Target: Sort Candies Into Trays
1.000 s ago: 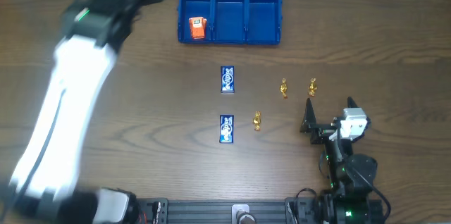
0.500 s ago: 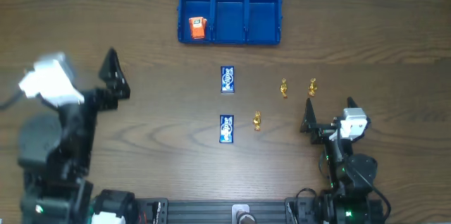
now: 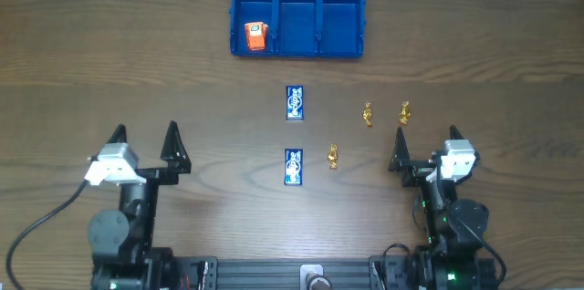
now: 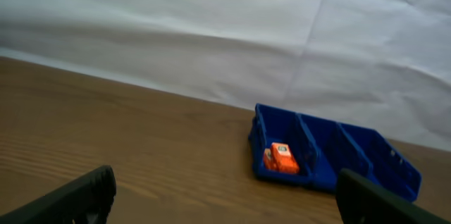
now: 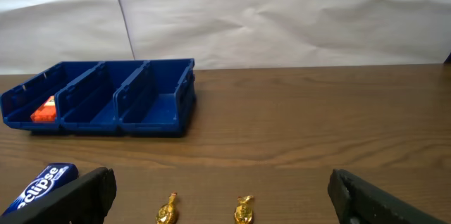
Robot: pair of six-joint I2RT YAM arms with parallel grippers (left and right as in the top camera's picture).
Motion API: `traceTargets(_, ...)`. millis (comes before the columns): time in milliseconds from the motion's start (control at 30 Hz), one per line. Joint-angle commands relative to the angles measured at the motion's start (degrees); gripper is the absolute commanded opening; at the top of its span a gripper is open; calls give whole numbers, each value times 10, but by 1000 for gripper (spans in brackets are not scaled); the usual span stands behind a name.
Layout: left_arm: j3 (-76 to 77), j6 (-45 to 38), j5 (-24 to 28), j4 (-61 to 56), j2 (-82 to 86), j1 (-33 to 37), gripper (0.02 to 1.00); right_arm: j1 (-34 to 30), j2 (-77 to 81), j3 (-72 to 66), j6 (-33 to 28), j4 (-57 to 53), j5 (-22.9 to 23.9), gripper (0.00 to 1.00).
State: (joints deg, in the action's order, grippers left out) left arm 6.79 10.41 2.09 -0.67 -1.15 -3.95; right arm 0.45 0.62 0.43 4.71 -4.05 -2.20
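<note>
A blue three-compartment tray stands at the table's far middle, with an orange candy in its left compartment. Two blue-wrapped candies lie in the middle of the table, and three gold-wrapped candies lie to their right. My left gripper stands open near the front left, well clear of the candies. My right gripper stands open at the front right, just short of the gold candies. The left wrist view shows the tray and orange candy.
A white backdrop stands behind the table's far edge. Bare wood surrounds the tray on both sides and lies between the two arms.
The left arm has drawn back from high beside the tray's left down to the front left of the table. The right arm and all candies have kept still.
</note>
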Motion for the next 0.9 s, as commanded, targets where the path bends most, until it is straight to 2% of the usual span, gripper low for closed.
traceTargets(33,-47,-16,29,-33,10,2,998,-6,-3,0,-7,-6,-5,998)
traceTargets(167,-65,-46,54,-33,10,2,998,-6,-3,0,-7,-6,-5,998)
traceTargets(400,-65,-47,49,48,10,2,998,-6,-3,0,-7,-6,-5,998)
traceTargets(900,-65,-34,50,45,9,2,996,-6,-3,0,-7,-6,-5,998)
